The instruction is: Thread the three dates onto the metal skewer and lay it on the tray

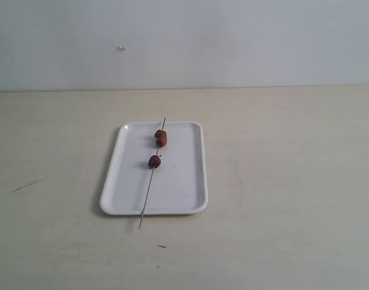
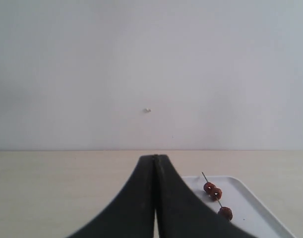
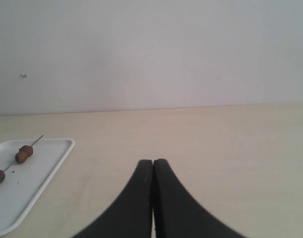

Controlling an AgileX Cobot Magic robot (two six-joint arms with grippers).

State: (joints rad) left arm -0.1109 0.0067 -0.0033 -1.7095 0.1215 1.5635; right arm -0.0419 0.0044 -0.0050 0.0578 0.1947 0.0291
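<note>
Loaded skewer on the tray, bare table (image 1: 281, 181) all round.
One tray (image 1: 184, 181) mid-table; one metal skewer (image 1: 148, 196) lying lengthwise, both tips past the rims; three dates (image 1: 161, 138) threaded, two touching, one apart. Left gripper (image 2: 155, 163) and right gripper (image 3: 152, 166): jaws pressed together, away from the tray.

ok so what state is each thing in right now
dates: all three threaded on the skewer, two together, one apart
skewer: lying along the tray, both ends past its rim
tray: flat on the table, holding the skewer
left gripper: shut, empty
right gripper: shut, empty
</note>
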